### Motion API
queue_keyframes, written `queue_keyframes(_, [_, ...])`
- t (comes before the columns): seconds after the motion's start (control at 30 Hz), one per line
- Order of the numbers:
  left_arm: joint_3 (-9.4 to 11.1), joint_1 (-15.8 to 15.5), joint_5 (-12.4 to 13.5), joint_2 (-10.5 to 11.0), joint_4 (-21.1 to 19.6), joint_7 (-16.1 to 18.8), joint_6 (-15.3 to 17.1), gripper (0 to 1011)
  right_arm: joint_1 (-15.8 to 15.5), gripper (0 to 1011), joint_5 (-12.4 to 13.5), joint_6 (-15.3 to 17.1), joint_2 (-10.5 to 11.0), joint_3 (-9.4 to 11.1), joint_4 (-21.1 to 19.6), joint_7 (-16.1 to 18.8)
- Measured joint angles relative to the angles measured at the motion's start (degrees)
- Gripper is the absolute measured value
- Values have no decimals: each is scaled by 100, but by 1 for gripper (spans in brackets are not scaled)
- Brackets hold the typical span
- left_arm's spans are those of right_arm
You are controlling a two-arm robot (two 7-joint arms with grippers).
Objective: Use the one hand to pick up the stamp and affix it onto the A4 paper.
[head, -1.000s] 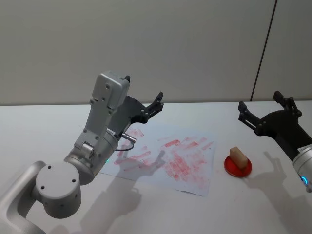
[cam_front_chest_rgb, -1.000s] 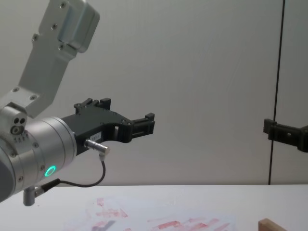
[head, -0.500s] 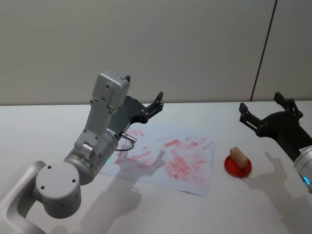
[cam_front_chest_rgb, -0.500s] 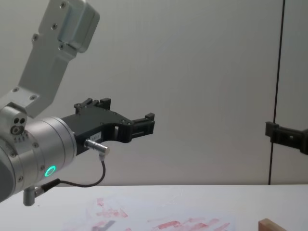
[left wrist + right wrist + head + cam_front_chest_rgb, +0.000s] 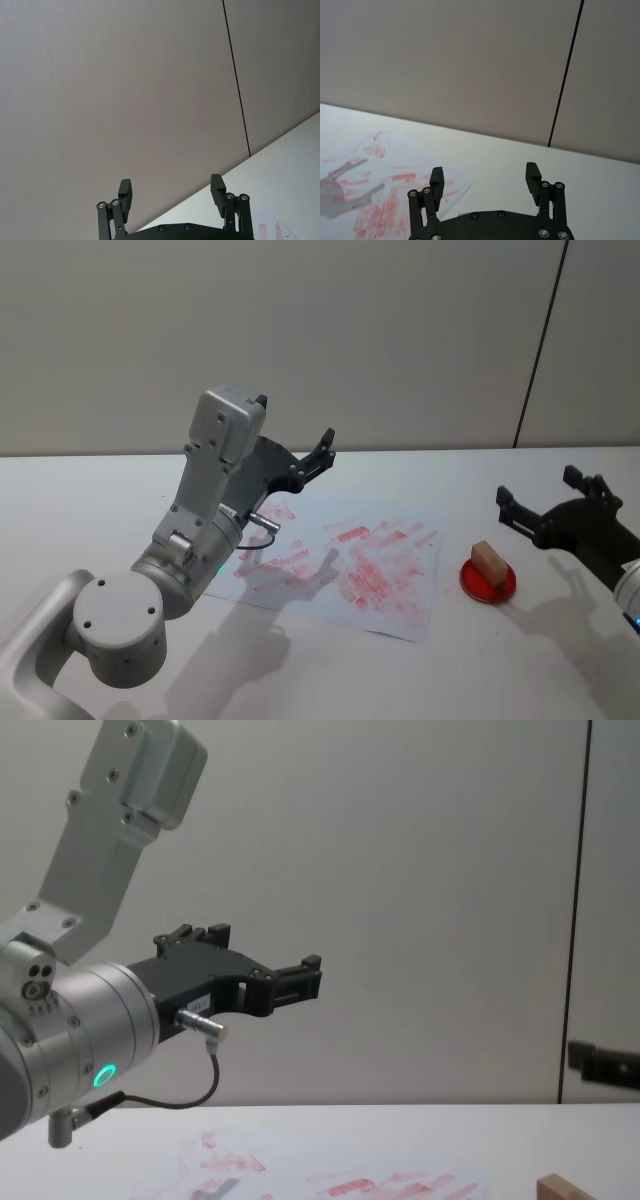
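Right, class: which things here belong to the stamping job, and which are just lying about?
Job: right gripper, open, raised to the right of the stamp; the stamp, sitting on a red round pad; A4 paper, covered in red prints.

Lying about: left gripper, open, parked raised near the paper's left edge; the red round pad; white table.

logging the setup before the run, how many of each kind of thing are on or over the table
tools: 2 (left tool raised on the left, right tool on the right beyond the stamp, both open)
stamp: 1, resting on the pad
red round pad: 1
A4 paper: 1
total: 5
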Motion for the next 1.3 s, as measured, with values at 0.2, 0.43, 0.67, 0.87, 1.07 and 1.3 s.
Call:
queue_keyframes(0.2, [0,0,0,0,0,0,0,1002,60,1003,-4,399,34,8,101,150])
queue_keyframes(0.43, [0,0,0,0,0,0,0,1001,246,1003,-178,900,12,-59,351,446])
queue_keyframes(0.67, [0,0,0,0,0,0,0,1001,466,1003,-440,1269,-90,-184,673,745])
queue_keyframes(0.87, [0,0,0,0,0,0,0,1001,584,1003,-589,1415,-168,-262,853,878])
queue_keyframes(1.07, [0,0,0,0,0,0,0,1001,677,1003,-730,1500,-235,-334,1012,938])
queue_keyframes(1.3, [0,0,0,0,0,0,0,1001,743,1003,-858,1540,-288,-390,1140,966])
